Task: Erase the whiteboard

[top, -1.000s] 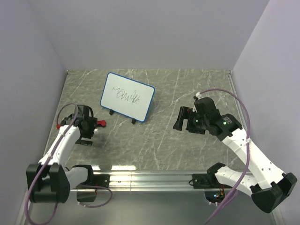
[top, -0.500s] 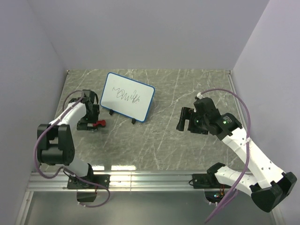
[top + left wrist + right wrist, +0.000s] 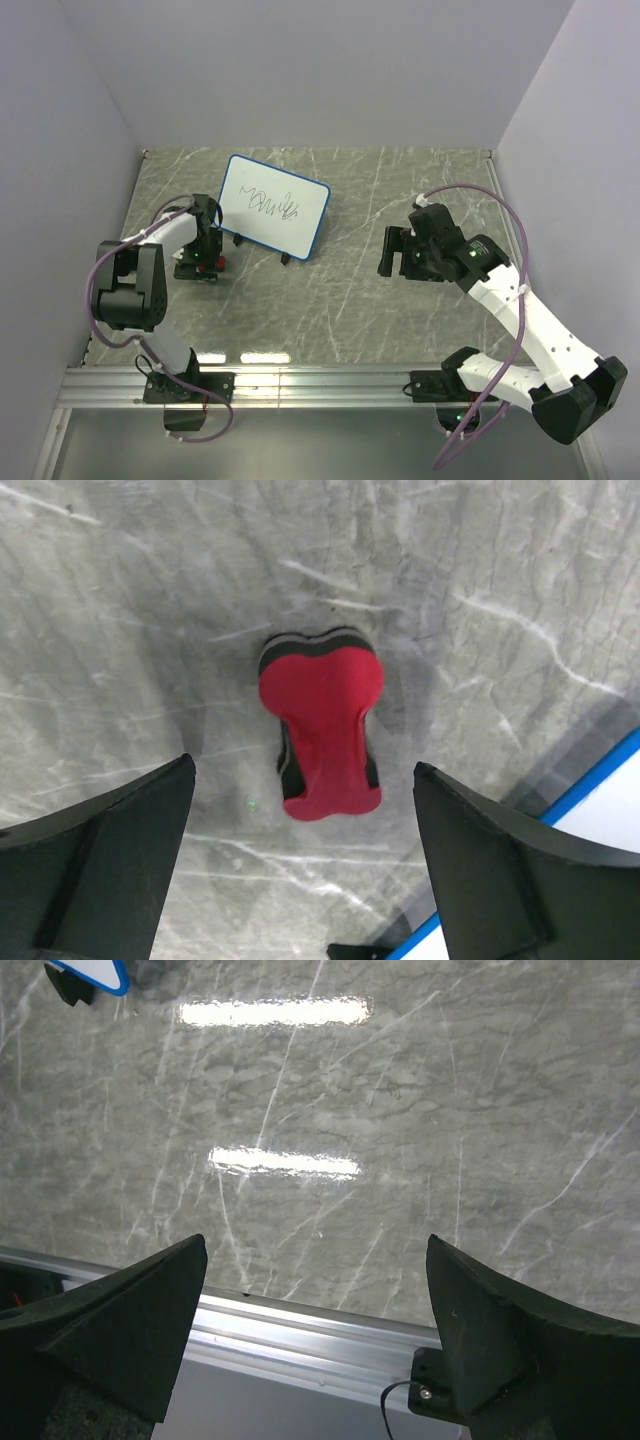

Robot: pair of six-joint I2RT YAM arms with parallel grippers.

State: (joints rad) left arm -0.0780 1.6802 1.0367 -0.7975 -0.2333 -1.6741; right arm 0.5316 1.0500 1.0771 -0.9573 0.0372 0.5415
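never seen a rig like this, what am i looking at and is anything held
Two robot arms are bolted to the near edge of a grey table. One picture is from a fixed camera above and behind them. The other two come from a camera on each wrist, looking down at the table. On the table stands a whiteboard with a black scribble, and beside it lies a red-and-black eraser. The left gripper is open over the eraser, not gripping it. The right gripper is open and empty.
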